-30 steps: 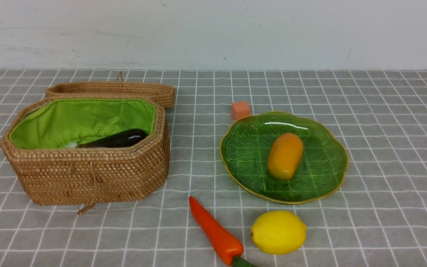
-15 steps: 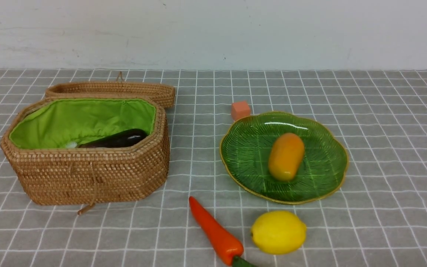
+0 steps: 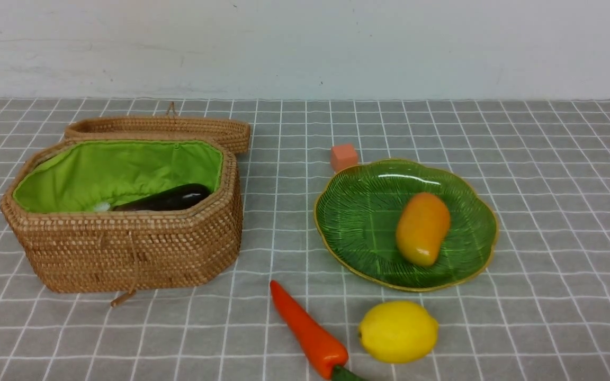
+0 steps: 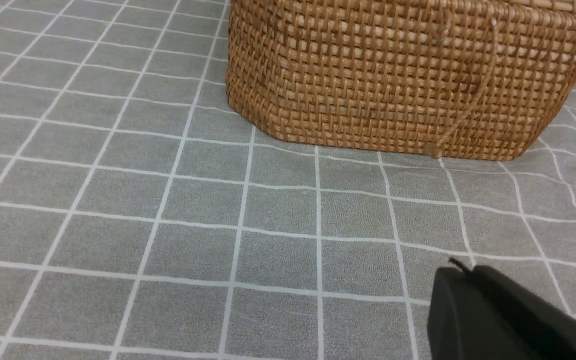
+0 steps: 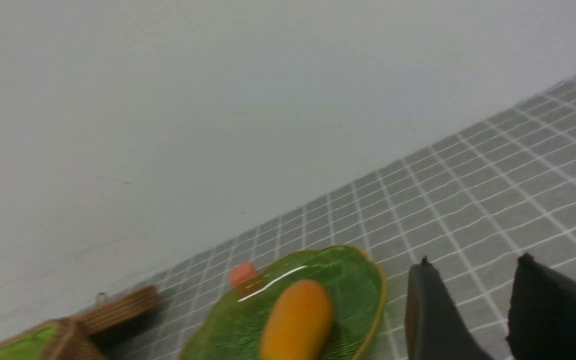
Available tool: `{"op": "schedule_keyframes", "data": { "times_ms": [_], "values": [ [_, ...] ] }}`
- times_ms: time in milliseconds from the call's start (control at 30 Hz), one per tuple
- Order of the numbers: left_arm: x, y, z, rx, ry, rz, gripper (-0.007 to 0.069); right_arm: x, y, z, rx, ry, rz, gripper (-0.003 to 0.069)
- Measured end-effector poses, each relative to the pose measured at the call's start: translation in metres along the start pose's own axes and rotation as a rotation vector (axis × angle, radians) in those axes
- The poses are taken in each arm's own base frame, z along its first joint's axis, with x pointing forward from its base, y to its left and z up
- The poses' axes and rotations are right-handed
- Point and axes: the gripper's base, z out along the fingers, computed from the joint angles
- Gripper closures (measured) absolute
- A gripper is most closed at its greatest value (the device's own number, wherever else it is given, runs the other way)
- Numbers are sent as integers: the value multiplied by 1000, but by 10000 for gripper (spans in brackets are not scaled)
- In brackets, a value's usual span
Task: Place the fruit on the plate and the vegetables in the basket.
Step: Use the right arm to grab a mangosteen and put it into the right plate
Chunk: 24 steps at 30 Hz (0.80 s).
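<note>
We see the mango [image 3: 422, 228] on the plate [image 3: 358, 211], long axis 1 to 7 o'clock. Around the plate: cube [image 3: 343, 157] at 11, lemon [image 3: 398, 331] at 6, red chili at 7, tip toward 11. The eggplant [image 3: 170, 198] lies in the basket [image 3: 125, 248]. The right hand [image 5: 474, 260] gapes, empty; the left hand [image 4: 468, 300] is empty too.

A staged test tabletop, seemingly a lab: grey checked cloth [image 3: 548, 222], bare white wall [image 3: 305, 47], plastic lemon [image 3: 398, 331].

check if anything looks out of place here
Only the cube: it sits by the plate's far rim, and it is neither fruit nor vegetable. Nothing looks spilled or damaged.
</note>
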Motion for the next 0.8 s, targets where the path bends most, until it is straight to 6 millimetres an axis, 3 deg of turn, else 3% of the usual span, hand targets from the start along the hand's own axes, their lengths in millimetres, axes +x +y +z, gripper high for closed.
{"op": "schedule_keyframes", "data": {
  "times_ms": [167,300,433,500,700,800],
  "values": [
    [0,0,0,0,0,0,610,-29,23,16,37,221,8,419],
    [0,0,0,0,0,0,606,-39,31,45,89,490,-127,419],
    [0,0,0,0,0,0,603,-34,36,64,27,616,-261,419],
    [0,0,0,0,0,0,601,-25,47,69,-103,691,-327,419],
    [0,0,0,0,0,0,596,-1,76,61,-460,857,-479,419],
    [0,0,0,0,0,0,593,8,81,58,-548,929,-539,419]
  ]
}}
